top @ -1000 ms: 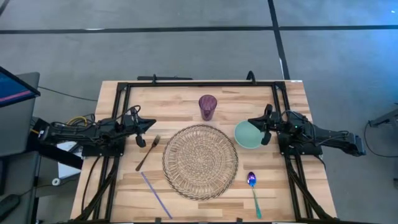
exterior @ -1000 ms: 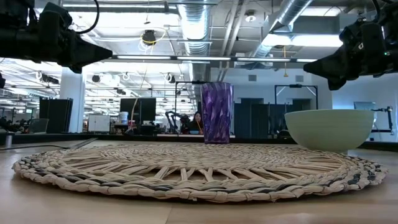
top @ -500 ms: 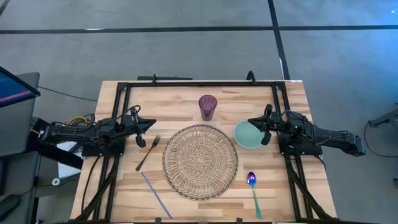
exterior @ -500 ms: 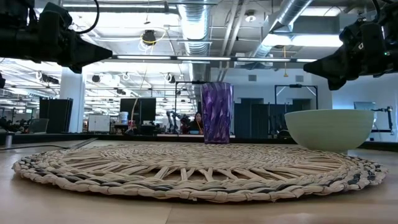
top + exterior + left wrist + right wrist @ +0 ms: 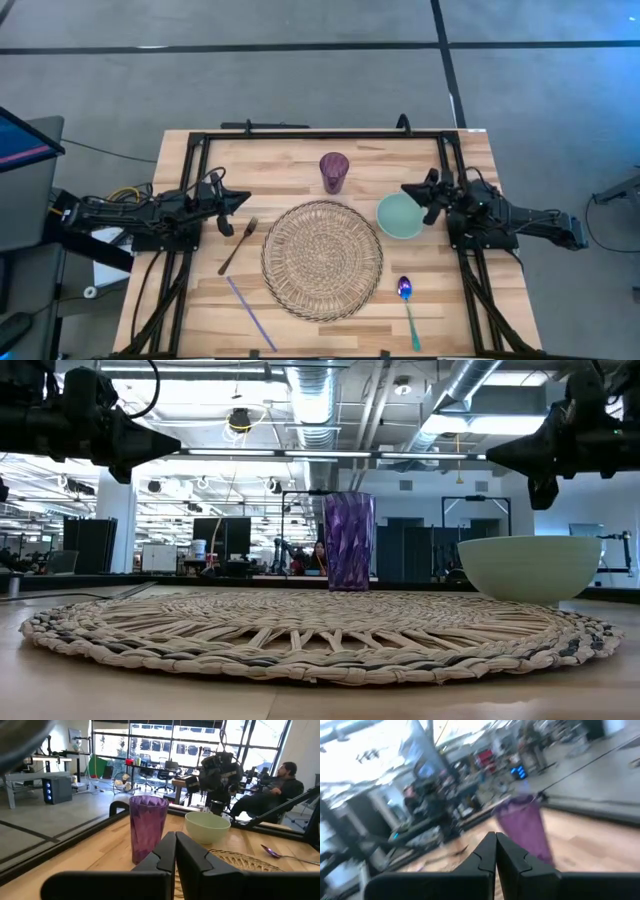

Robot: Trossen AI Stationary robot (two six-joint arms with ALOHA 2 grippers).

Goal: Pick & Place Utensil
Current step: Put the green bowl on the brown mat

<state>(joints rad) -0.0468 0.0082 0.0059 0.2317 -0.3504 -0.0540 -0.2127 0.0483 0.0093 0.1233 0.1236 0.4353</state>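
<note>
Fork (image 5: pixel 238 245) lay on the bench (image 5: pixel 300 160) left of the woven mat (image 5: pixel 322 260) — just by the left gripper (image 5: pixel 243 200), fingers pressed together. Right gripper (image 5: pixel 408 188) hung over the green bowl (image 5: pixel 397 217), fingers together too.

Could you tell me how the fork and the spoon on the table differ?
The dark metal fork lies left of the round woven placemat, slanted; the spoon lies to its right, nearer the front edge and almost straight. The fork is one dark tone, while the spoon has an iridescent purple bowl and a teal handle. Both lie flat on the wooden table, untouched.
</note>
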